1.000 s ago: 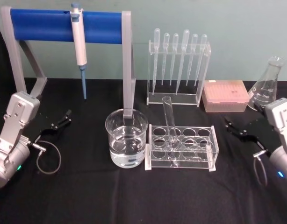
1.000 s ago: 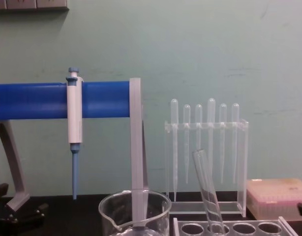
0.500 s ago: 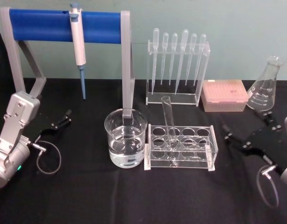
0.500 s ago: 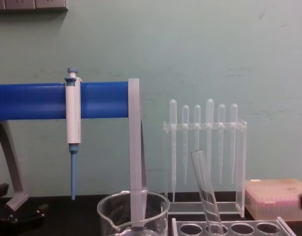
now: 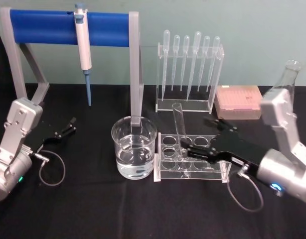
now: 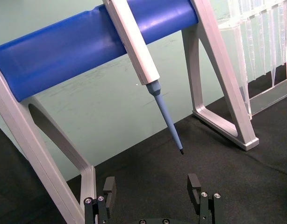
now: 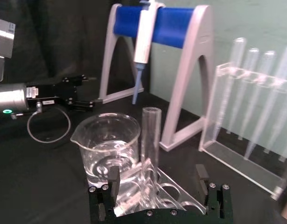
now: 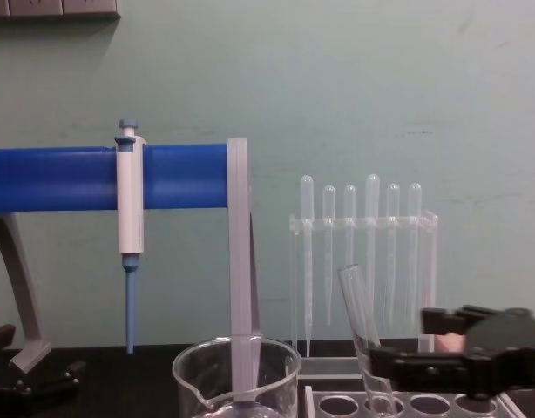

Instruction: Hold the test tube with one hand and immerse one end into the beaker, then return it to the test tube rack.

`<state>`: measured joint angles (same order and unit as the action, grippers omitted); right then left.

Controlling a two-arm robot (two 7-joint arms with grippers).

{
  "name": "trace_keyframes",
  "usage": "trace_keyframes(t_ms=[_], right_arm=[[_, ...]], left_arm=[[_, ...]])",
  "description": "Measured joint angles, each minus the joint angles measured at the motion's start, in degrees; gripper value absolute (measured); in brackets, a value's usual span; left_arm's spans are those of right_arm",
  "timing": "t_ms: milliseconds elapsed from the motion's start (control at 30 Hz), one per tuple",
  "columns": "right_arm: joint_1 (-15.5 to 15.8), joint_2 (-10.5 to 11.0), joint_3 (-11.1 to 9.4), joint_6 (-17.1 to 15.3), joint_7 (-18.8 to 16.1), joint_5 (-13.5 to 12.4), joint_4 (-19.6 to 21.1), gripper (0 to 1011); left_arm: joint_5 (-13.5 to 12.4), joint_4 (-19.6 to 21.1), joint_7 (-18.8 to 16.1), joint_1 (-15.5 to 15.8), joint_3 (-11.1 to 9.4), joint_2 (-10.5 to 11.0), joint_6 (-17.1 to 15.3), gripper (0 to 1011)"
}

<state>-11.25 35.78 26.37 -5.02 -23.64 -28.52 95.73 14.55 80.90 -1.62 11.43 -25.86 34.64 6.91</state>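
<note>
One step is in hand, as I read it: the approach for the pick-up, with nothing lifted yet. My right pincer [image 5: 198,137] hangs low over the test tube rack [image 5: 226,165], jaws spread wide and empty. The test tube [image 5: 180,125] stands in a rack hole just ahead of the fingertips, leaning with its open rim up. In the right wrist view it sits in line with the gap, a little toward one jaw, not yet between them. Whether the lower tip touches the glass, I cannot tell. The beaker [image 5: 134,149], partly filled with clear liquid, is just beyond the tube on the far side from this pincer, right beside the rack. My left pincer [image 5: 64,130] lies parked on the counter [image 5: 93,209], well apart from the right one, open and holding nothing.

Next I judge I must ease forward until the tube is between the jaws. Then I close gently on its upper part and lift along its lean so it clears the hole.
</note>
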Motion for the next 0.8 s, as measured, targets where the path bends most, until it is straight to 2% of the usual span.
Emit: trace_keyframes(t_ms=[200,433,800], right_arm=[[-5.4,-3.2,2.4,-3.9,-2.8,1.8,-3.9,1003],[-7.8,-4.8,3.5,-5.7,-4.0,3.4,-5.4,1003],[-8.3,-6.5,3.1,-6.7,-3.6,4.6,-6.1,760]], left_arm=[[0.0,0.0,0.0,0.0,0.0,0.0,0.0,1000],[0.0,0.0,0.0,0.0,0.0,0.0,0.0,1000],[0.0,0.0,0.0,0.0,0.0,0.0,0.0,1000]])
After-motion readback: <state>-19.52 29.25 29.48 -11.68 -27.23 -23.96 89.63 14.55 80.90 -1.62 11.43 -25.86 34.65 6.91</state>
